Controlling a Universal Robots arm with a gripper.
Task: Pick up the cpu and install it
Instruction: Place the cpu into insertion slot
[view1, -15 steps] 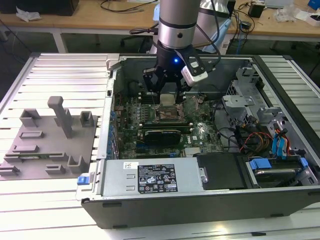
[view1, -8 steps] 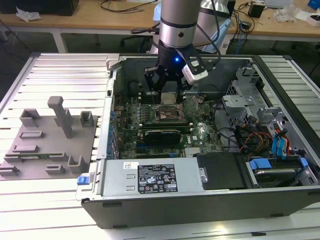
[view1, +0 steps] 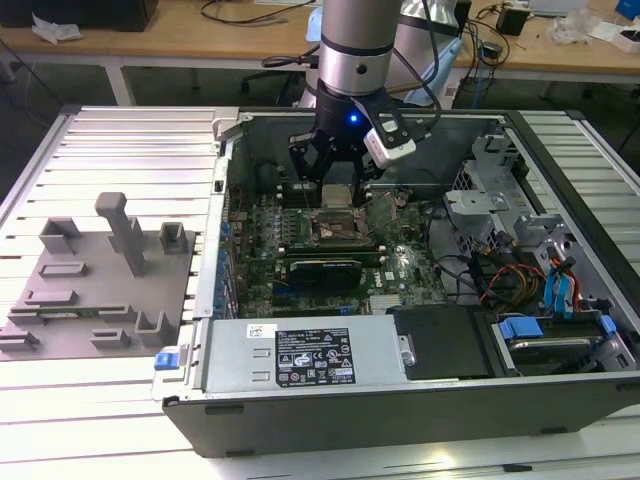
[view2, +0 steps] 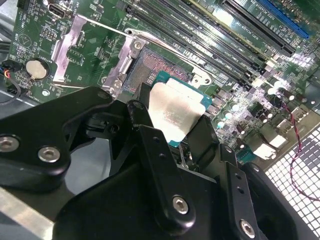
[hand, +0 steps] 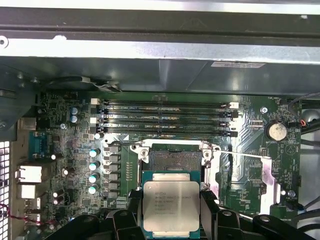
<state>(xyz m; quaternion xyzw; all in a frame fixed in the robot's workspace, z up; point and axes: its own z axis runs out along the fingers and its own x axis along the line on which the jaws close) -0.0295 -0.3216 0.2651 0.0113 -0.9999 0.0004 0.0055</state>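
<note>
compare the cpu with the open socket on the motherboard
The cpu has a silvery metal top; the socket shows an open recess inside a metal frame. The cpu is held in the claw above the motherboard; the socket sits fixed on it, unfilled. Both are square.

In the second wrist view the black fingers (view2: 150, 145) hide the near edge of the cpu (view2: 175, 112) clamped between them. Beyond them the cpu covers part of the socket (view2: 145, 70). These do not touch.
</note>
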